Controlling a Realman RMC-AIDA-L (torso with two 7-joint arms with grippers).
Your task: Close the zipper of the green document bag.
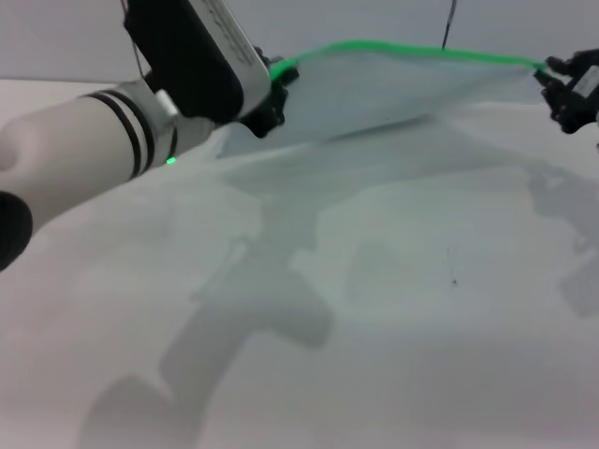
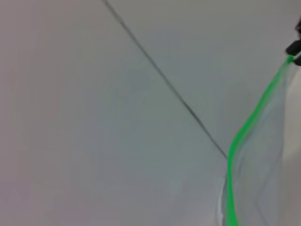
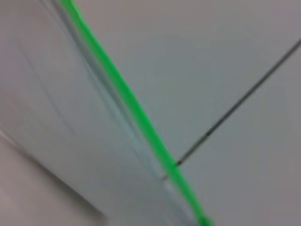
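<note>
The green document bag (image 1: 393,89), a pale translucent pouch, hangs in the air above the table, stretched between both grippers. Its zipper (image 1: 412,49) is the bright green strip along the upper edge; I cannot make out a slider. At the strip's left end my left gripper (image 1: 279,77) is shut on the bag. My right gripper (image 1: 550,73) is shut on the strip's right end. In the left wrist view the zipper (image 2: 244,132) runs up to the right gripper's dark fingertips (image 2: 292,49). The right wrist view shows the zipper (image 3: 136,110) close up beside the bag's sheet (image 3: 56,108).
A white table (image 1: 393,309) lies under the bag, carrying only the arms' shadows. A thin dark seam (image 2: 160,75) crosses the grey backdrop behind the bag and shows again in the right wrist view as the seam (image 3: 244,101).
</note>
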